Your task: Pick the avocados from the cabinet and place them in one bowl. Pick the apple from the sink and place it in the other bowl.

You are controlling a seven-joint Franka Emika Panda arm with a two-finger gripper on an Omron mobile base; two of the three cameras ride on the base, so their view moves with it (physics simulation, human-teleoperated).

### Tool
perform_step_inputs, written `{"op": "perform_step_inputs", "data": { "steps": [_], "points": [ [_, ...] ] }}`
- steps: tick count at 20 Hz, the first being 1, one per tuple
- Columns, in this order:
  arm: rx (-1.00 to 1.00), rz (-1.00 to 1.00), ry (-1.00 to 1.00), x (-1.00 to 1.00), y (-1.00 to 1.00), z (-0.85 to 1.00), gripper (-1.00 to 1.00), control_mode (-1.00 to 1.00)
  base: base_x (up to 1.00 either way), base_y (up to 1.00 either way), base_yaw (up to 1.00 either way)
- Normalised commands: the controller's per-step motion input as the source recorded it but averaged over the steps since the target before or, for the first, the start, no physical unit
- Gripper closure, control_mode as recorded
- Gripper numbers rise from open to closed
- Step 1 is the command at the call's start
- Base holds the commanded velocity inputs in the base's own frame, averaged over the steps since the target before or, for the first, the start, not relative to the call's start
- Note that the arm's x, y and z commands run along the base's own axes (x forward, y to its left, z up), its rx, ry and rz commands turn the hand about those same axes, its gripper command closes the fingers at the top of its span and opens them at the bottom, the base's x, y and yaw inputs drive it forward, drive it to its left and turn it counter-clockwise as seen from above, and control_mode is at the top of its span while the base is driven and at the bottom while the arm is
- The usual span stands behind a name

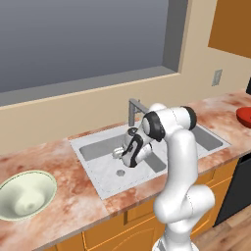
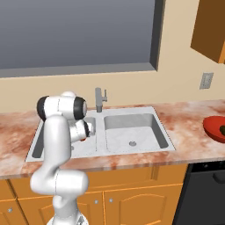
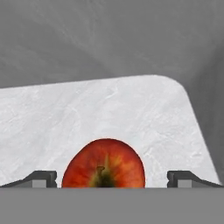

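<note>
The red apple lies on the pale floor of the sink's left basin. In the hand view it sits stem up between the two finger tips of my gripper, which stands open around it with a gap on each side. In the left base view the gripper is down inside that basin, and the right base view shows a sliver of the apple beside the hand. The pale cream bowl rests on the counter far left. The red bowl is at the far right. An orange cabinet hangs upper right.
The grey faucet rises just behind the hand. The sink's right basin has a round drain. A dark appliance front sits under the counter at the right, and a window fills the wall behind.
</note>
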Motion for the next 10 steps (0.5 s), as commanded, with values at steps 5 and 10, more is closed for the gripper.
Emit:
{"op": "perform_step_inputs", "data": {
  "steps": [5, 10],
  "points": [
    [0.0, 0.0, -0.05, 0.23, 0.04, -0.18, -1.0, -1.0, 0.0, 0.0, 0.0],
    [0.0, 0.0, 0.0, 0.05, 0.0, -0.25, 1.0, -1.0, 0.0, 0.0, 0.0]
  ]
}}
